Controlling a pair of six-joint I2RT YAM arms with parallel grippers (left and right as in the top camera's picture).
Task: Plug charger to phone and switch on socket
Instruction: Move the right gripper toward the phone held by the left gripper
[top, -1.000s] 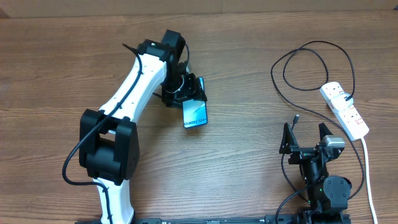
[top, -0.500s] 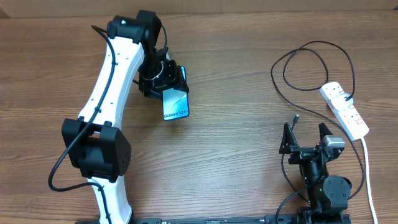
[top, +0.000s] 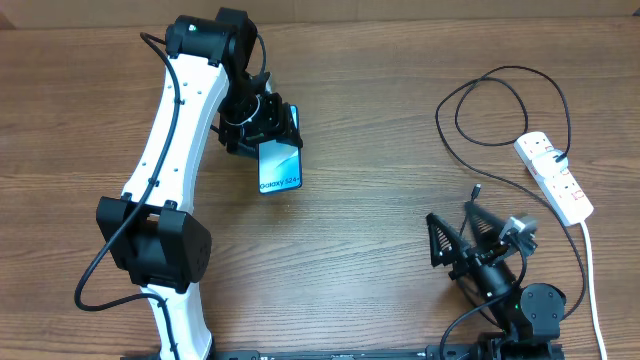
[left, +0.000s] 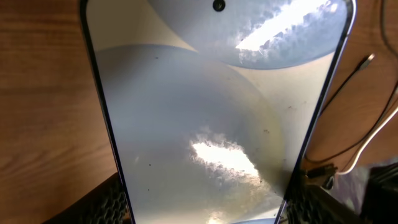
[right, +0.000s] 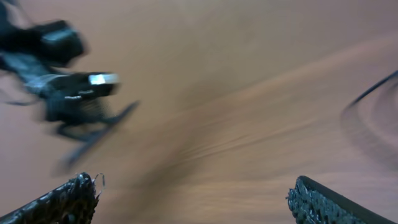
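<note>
My left gripper (top: 268, 132) is shut on the phone (top: 279, 167), a slim handset with a light blue "Galaxy S24+" screen, held above the left middle of the table. The phone's screen (left: 211, 118) fills the left wrist view between the fingers. The charger (top: 470, 120) is a thin black cable looping at the right; its small plug tip (top: 477, 187) lies on the wood just beyond my right gripper. The socket (top: 553, 176), a white power strip with red switches, lies at the far right. My right gripper (top: 458, 236) is open and empty, tilted left; its wrist view (right: 193, 199) is blurred.
The socket's thick white cord (top: 592, 270) runs down the right edge toward the front. The wooden table (top: 380, 90) spreads around both arms. The left arm's white links (top: 170, 150) stretch from the front left toward the back.
My left gripper carried the phone left and slightly back, then nearly stopped. My right gripper has just swung and tilted to the left; its view is motion-blurred.
</note>
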